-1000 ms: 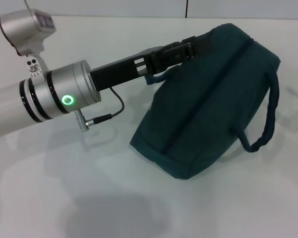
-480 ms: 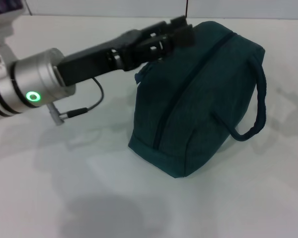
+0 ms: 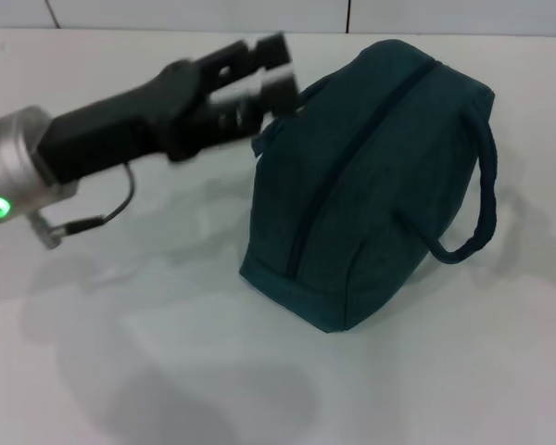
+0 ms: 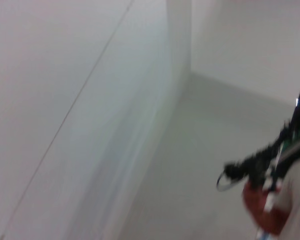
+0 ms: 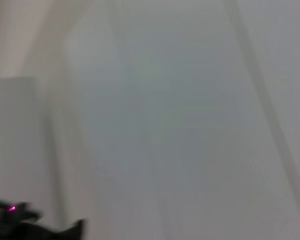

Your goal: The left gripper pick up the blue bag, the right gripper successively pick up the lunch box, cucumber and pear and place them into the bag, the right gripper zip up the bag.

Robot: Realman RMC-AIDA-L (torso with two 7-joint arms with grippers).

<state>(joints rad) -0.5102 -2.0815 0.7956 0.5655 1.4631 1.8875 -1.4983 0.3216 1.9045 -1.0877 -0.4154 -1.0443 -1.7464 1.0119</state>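
Observation:
The blue bag (image 3: 380, 185) stands on the white table (image 3: 167, 371) right of centre in the head view, its long zipper (image 3: 350, 159) running along the top and appearing closed. One loop handle (image 3: 483, 185) hangs on its right side. My left gripper (image 3: 271, 69) hovers just left of the bag's upper far corner, blurred by motion, apart from the fabric, with its fingers spread and nothing between them. The lunch box, cucumber and pear are out of view. My right gripper shows in no view.
The table's far edge meets a tiled wall (image 3: 195, 14) behind the bag. The left wrist view shows bare wall and floor, with a dark and red object (image 4: 262, 195) at one side. The right wrist view shows pale wall and a dark object at the lower left corner.
The left gripper has let go of the bag's top corner and drawn back to the left. The bag, tilted one second ago, has stood upright since half a second ago.

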